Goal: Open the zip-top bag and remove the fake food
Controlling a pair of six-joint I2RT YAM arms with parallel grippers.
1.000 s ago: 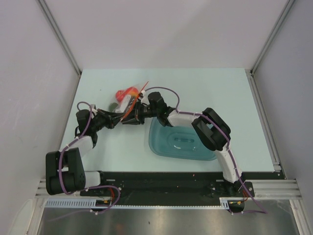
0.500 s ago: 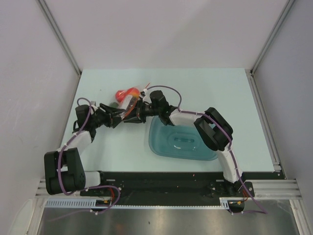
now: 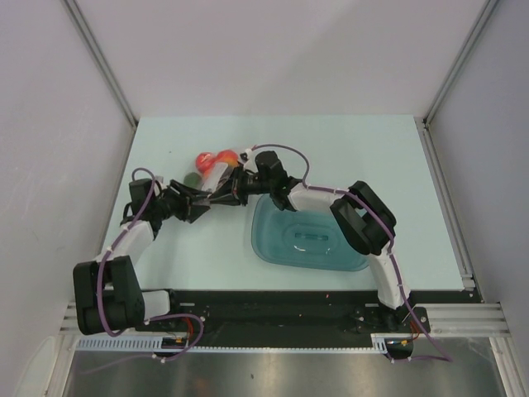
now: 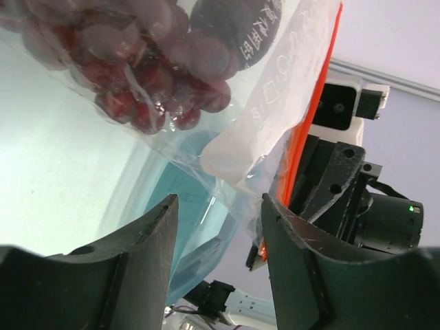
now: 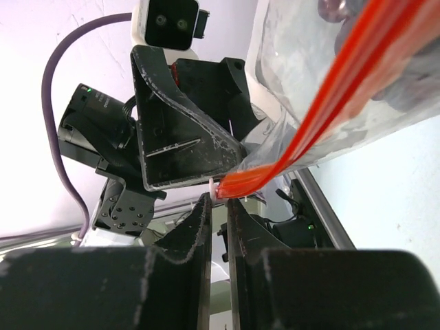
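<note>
Progress looks slight. Left of centre in the overhead view, the left gripper (image 3: 201,204) stands spread, with loose bag film between its jaws. Just behind it sits the zip-top bag (image 3: 216,172), with grapes (image 4: 141,82) and the other fake food (image 3: 204,159) inside. The right gripper (image 5: 218,198) pinches the end of its orange strip (image 5: 330,103). Opening the bag and emptying it both seem left to do.

Two robot arms, left arm (image 3: 132,238) and right arm (image 3: 364,222), one teal tub (image 3: 273,244), one clear zip-top bag (image 4: 278,103) with one orange-red zip strip (image 5: 344,103), holding one red fruit (image 3: 201,158), one orange-red fruit (image 3: 224,156), one green fruit (image 3: 192,177), one dark fruit (image 4: 220,31) and one grape bunch (image 4: 137,75).
</note>
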